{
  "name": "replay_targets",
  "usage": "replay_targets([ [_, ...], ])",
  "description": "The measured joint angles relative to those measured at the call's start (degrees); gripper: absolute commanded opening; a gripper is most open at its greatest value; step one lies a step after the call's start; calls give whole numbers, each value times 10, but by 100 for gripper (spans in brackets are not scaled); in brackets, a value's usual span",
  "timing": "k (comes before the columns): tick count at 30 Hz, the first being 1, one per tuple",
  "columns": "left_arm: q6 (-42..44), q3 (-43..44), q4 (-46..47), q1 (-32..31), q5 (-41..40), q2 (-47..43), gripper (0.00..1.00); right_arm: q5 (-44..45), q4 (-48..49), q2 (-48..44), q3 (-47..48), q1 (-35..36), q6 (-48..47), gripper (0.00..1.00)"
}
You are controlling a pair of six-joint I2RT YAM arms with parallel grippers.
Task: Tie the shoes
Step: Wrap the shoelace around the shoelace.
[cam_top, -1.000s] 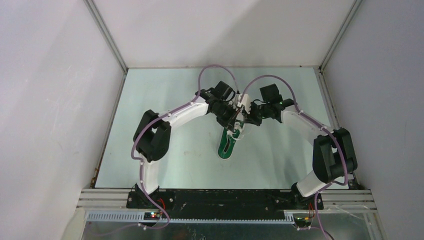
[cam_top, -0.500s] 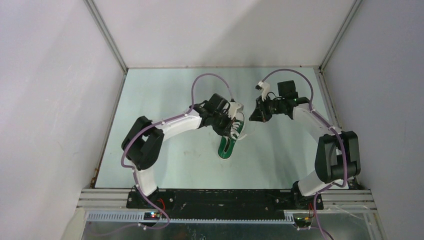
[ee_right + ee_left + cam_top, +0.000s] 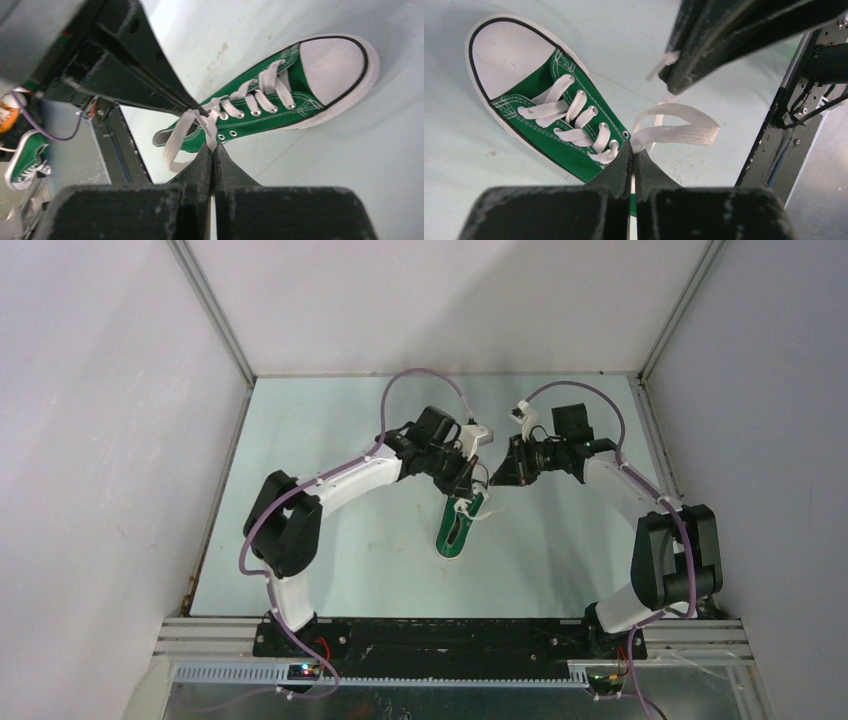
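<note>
OVER THE LACES: A green sneaker [image 3: 457, 532] lies near the centre of the table [image 3: 330, 440]. The left gripper [image 3: 469, 484] sits at its twelve o'clock end and the right gripper [image 3: 491, 478] at one o'clock. Each has its jaws closed on a white lace [image 3: 674, 131], pinched above the sneaker, away from the eyelets. The hold looks thin. A hard pull may slip the flat lace free or drag the light, unanchored sneaker, and the tips, several centimetres apart, could collide.

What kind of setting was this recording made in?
Probably a lab test cell for robot manipulation: plain white panel walls in metal framing enclose a pale green table, and the left arm and right arm are bolted to an aluminium rail at its near edge.
</note>
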Motion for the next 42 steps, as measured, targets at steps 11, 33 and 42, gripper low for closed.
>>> replay_targets([
  [11,21,46,-57,6,10,35,0,-50,-23,-12,4,58,15,0],
  [33,68,55,-80,7,84,35,0,63,22,62,30,-35,56,0],
  [42,75,56,-76,21,113,43,1,117,-18,77,32,-54,0,54],
])
